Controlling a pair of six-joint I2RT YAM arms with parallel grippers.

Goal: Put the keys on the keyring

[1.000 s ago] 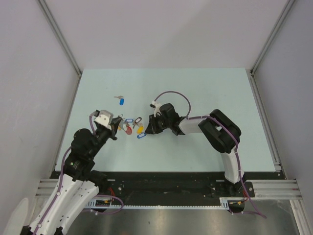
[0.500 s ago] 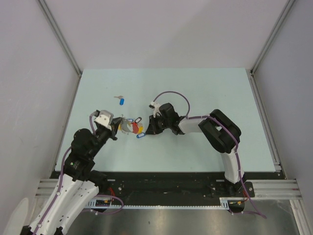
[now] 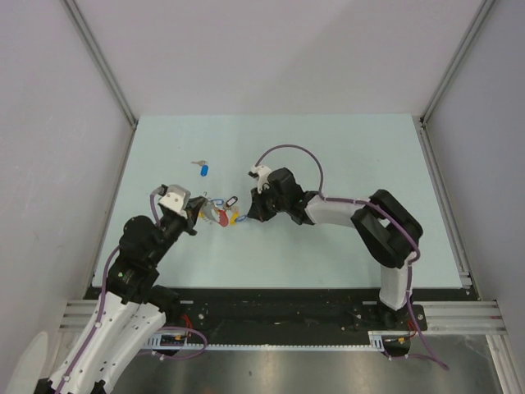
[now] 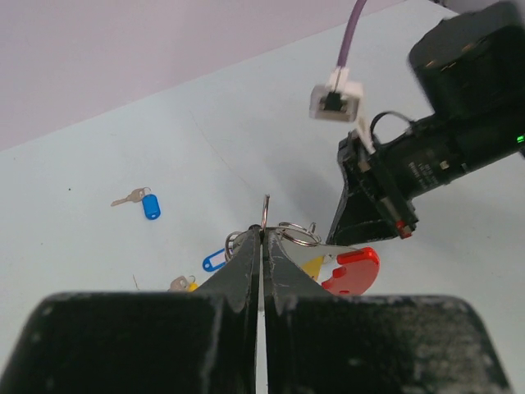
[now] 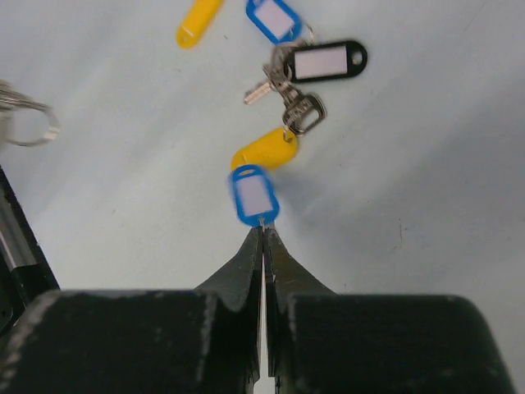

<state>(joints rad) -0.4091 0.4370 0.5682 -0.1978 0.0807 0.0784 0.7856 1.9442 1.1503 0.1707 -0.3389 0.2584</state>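
Observation:
My left gripper (image 4: 263, 234) is shut on a thin silvery ring of the keyring, whose red plastic part (image 4: 353, 271) hangs just right of the jaws. In the top view the keyring (image 3: 220, 216) sits between my left gripper (image 3: 200, 212) and my right gripper (image 3: 248, 215). My right gripper (image 5: 262, 234) is shut on the thin metal end of a key with a blue tag (image 5: 254, 195). Beyond it lie a yellow tag (image 5: 264, 151), a black tag (image 5: 325, 61) with silver keys, another blue tag (image 5: 273, 18) and another yellow tag (image 5: 199, 20).
A loose key with a blue tag (image 3: 203, 169) lies apart at the back left, and it also shows in the left wrist view (image 4: 150, 205). The right arm's purple cable (image 3: 287, 152) loops above the wrist. Grey walls enclose the pale table (image 3: 344, 156).
The right arm has stretched out, its elbow swinging right. The blue-tagged key in its jaws has shifted up. The keyring bunch still hangs from my left gripper.

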